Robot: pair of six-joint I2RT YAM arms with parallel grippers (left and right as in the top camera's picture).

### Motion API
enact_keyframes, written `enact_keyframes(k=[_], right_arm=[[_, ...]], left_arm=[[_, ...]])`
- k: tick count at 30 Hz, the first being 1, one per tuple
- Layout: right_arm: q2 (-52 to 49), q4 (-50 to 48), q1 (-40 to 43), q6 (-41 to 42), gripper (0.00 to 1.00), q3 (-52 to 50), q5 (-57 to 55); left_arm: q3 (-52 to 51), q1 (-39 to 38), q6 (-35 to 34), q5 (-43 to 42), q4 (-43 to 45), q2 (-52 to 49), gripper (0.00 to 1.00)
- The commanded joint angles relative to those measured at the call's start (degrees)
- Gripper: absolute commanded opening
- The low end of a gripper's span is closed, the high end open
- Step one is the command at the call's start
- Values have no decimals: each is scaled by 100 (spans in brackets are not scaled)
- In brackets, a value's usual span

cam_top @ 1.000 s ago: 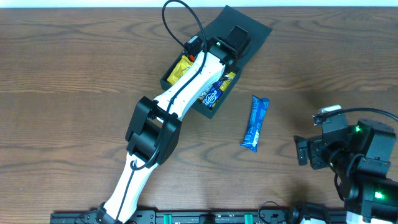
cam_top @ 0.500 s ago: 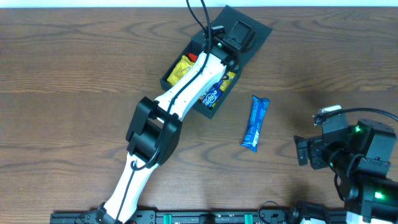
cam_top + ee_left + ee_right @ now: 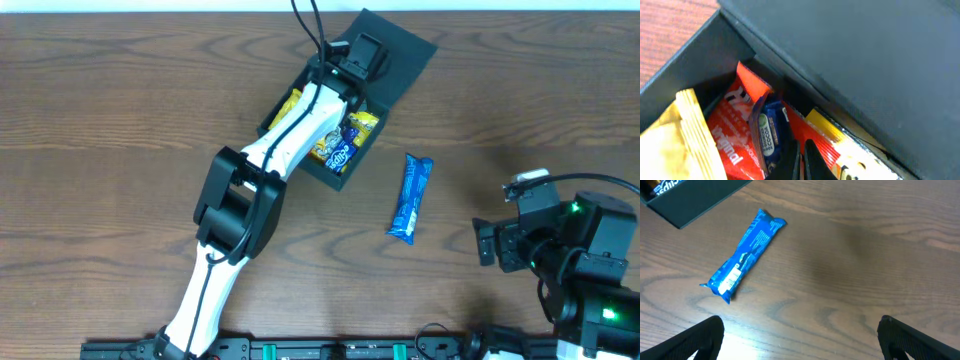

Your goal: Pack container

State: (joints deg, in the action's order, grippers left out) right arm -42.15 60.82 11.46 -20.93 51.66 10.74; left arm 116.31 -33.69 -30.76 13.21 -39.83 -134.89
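The container (image 3: 338, 178), a dark square box, sits open on the table (image 3: 100, 130), its lid (image 3: 408, 55) thrown back flat from the far edge. The left arm reaches across the container from the near side, and the left claw (image 3: 801, 162) hangs over the back of the inside, close to where the lid is hinged. Its two fingers are pressed together with nothing between them, their tips just above the packets. Inside the container, the wrist view shows a yellow packet (image 3: 670, 135) against the left wall, a red packet (image 3: 735, 130) beside it standing up into the back corner, and a small blue packet (image 3: 771, 131) lying against the red one; a yellow-and-red wrapper (image 3: 840, 155) lies under the lid's edge. From above, a blue-and-yellow packet (image 3: 340, 152) shows in the container's near corner. A blue bar (image 3: 411, 198) lies flat on the table outside the container, to the right of its near corner and apart from it. The right claw (image 3: 800, 325) is well away from the container, beyond the blue bar, with its fingers spread wide and holding nothing.
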Motion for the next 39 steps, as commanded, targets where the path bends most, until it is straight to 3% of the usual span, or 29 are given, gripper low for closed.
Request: enact_keyframes(k=[1,13,26,32,39], right_arm=[[7,7,50,74,99,-2,66],[7,7,50,74,99,-2,66],[7,7,50,74,99,-2,66],[7,7,50,74,99,-2,66],[7,7,50,74,99,-2,66]], left_arm=[[-35,68,728,-402,-2,168,6],[-83,68,807,-74,-772,149,6],[-28,57,839,195,-264,186,6],[-28,13,1401,-83,-343,275,6],[-28,-52,1425,50,-535,1075,6]])
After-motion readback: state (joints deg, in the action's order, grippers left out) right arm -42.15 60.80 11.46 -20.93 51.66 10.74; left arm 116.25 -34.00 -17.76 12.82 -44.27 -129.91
